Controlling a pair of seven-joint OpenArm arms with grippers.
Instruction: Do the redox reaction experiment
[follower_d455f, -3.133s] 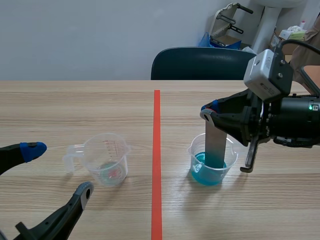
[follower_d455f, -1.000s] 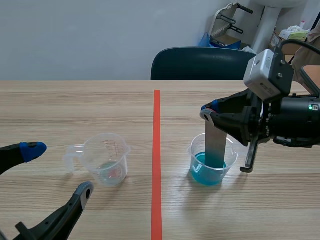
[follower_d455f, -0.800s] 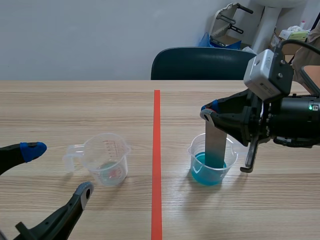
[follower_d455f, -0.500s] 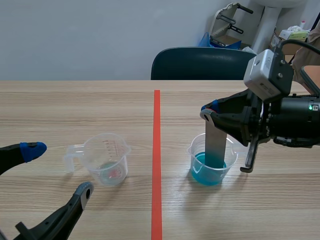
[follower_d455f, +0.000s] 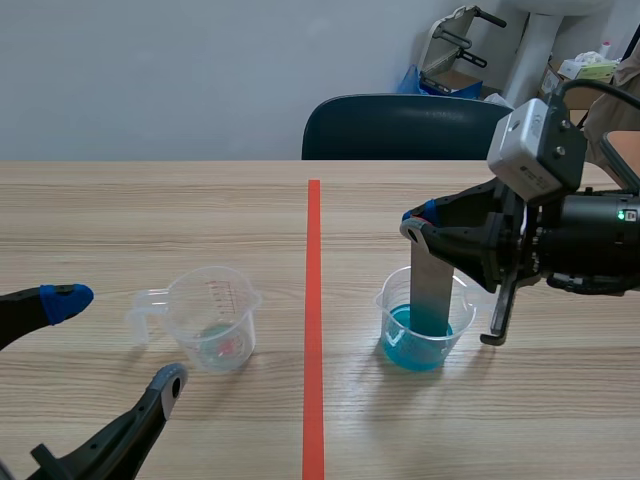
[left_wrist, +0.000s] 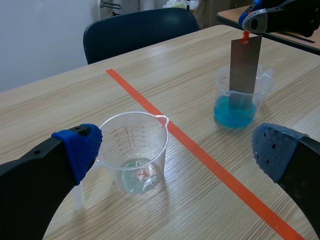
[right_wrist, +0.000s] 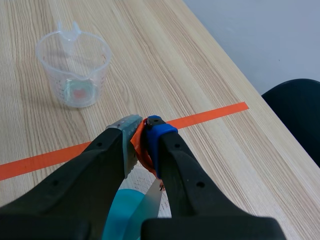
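Wooden tabletop (follower_d455f: 200, 210) is filling the scene view, with a dark chair (follower_d455f: 400, 125) standing behind it at 12 o'clock and an orange-red tape line (follower_d455f: 313, 300) running down the middle. At 3 o'clock of that line my right tool (follower_d455f: 422, 226) is pinching the top of a grey metal strip (follower_d455f: 432, 290). The strip is hanging upright with its lower end dipping into the liquid of the blue-filled cup (follower_d455f: 400, 345). At 9 o'clock of the line a clear measuring cup (follower_d455f: 213, 318) is standing, handle pointing to 9 o'clock. My left tool (follower_d455f: 117, 340) is hanging wide open near it at about 7 o'clock, holding nothing.

I am judging this to be the soaking step, with the strip sitting in the solution so the reaction can work on its surface. The next move is calling for a straight lift under a firm pinch, so the strip is not catching the rim and tipping the cup.

Left wrist view is showing what the scene view hides: what looks like a little clear liquid in the bottom of the measuring cup (left_wrist: 134, 150), just ahead of my spread fingers, with the strip well apart at 1 o'clock.

Right wrist view is showing the grip itself. Both pads are clamping an orange tab (right_wrist: 140, 147) at the strip's top, not bare metal. How deep the strip is reaching I cannot tell from there.
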